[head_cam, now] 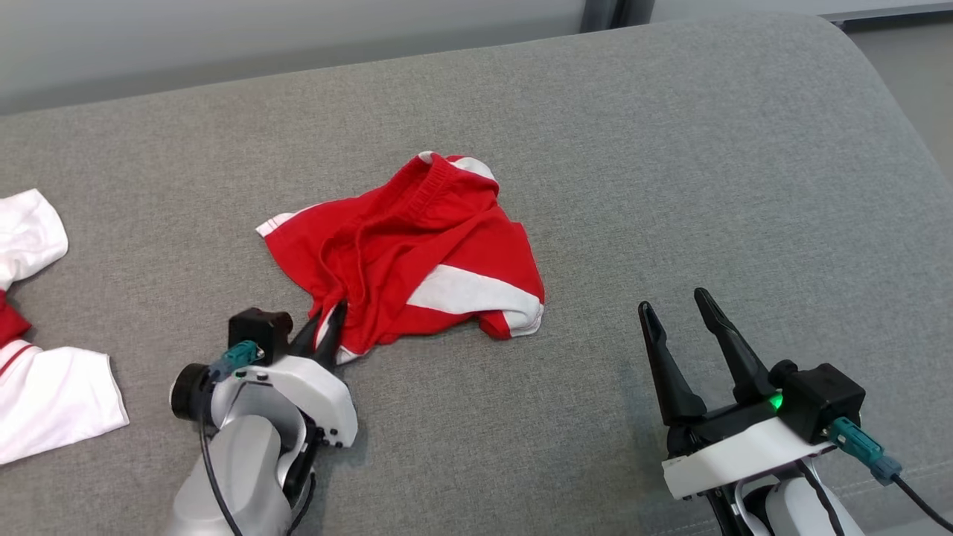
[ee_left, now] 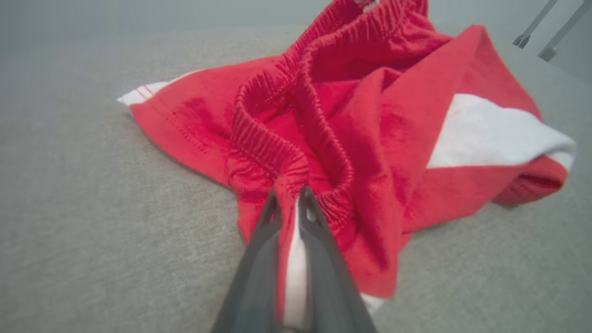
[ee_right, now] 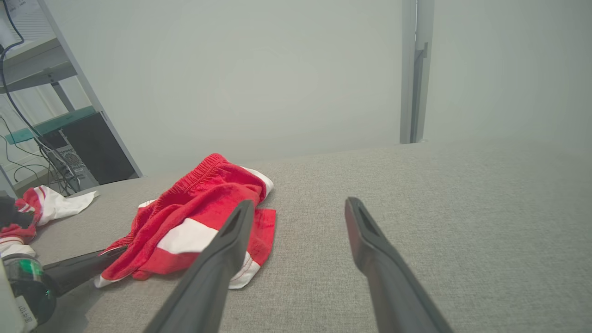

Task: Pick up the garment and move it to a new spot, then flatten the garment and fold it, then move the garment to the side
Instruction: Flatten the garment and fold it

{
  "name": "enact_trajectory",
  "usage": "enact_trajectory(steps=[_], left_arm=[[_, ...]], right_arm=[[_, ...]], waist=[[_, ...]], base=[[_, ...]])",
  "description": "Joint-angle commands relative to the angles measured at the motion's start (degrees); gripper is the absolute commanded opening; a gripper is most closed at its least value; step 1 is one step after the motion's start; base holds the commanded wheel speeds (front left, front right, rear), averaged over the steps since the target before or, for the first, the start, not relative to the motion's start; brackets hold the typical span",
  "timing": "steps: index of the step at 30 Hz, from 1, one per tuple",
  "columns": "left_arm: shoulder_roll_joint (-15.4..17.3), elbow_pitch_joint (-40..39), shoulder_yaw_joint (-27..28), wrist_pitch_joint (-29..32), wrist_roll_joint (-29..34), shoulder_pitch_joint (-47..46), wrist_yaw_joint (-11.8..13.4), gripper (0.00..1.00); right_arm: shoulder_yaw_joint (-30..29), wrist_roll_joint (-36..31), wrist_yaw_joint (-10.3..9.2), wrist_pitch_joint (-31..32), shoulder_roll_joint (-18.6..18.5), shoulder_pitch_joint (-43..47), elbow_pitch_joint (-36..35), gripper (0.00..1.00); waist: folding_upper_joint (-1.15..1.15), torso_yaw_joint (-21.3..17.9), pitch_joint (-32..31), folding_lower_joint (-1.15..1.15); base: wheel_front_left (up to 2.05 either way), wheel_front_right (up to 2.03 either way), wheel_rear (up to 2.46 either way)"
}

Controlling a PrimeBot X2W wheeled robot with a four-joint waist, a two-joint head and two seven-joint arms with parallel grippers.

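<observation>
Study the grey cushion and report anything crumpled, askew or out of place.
The red shorts lie crumpled on the grey cushion, waistband twisted, white panels folded over. The fingers of the left gripper pinch their near edge. More white and red clothing lies bunched at the cushion's left edge.

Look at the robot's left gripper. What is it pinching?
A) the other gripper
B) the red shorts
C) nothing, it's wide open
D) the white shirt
B: the left gripper is closed on the near edge of the red shorts, with cloth squeezed between its fingers. The right gripper is open and apart from the shorts.
</observation>
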Motion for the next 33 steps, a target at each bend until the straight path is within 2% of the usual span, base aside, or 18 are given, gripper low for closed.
enact_trajectory(steps=[1,7,9,10,13,22,33], left_arm=[[1.1,-3.1,3.7,-1.4,-1.5,-0.8,1.5,0.0],[-0.6,-17.4,16.3,-1.9,-14.3,4.5,0.5,0.0],[-0.8,-20.3,18.9,-2.0,-19.4,7.0,0.1,0.0],[-0.9,-21.2,17.4,-2.0,-25.4,9.1,-0.3,0.0],[-0.9,-21.6,15.0,-2.0,-30.4,10.5,-0.4,0.0],[-0.9,-22.4,11.7,-2.0,-32.9,9.7,-0.3,0.0],[-0.9,-23.4,9.1,-2.0,-34.0,8.4,0.1,0.0]], right_arm=[[1.2,0.2,0.08,-0.7,-0.3,-1.3,-1.3,1.0],[4.5,6.0,0.08,-0.7,-0.3,-3.0,3.3,1.0],[5.7,8.1,0.08,-0.7,-0.3,-4.3,5.5,1.0],[7.2,10.9,0.08,-0.7,-0.3,-5.7,7.4,1.0],[10.6,16.3,0.08,-0.7,-0.3,-8.4,10.2,1.0],[21.0,22.9,0.08,-0.7,-0.3,-16.5,18.3,1.0],[29.6,28.4,0.08,-0.7,-0.3,-23.4,25.5,1.0]], waist=[[0.0,0.8,0.0,0.0],[0.0,3.7,0.0,0.0],[0.0,5.0,0.0,0.0],[0.0,6.3,0.0,0.0],[0.0,8.3,0.3,0.0],[0.0,12.9,1.4,0.0],[0.0,15.3,3.7,0.0]], base=[[0.0,0.0,0.0],[0.0,0.0,0.0],[0.0,0.0,0.0],[0.0,0.0,0.0],[0.0,0.0,0.0],[0.0,0.0,0.0],[0.0,0.0,0.0]])
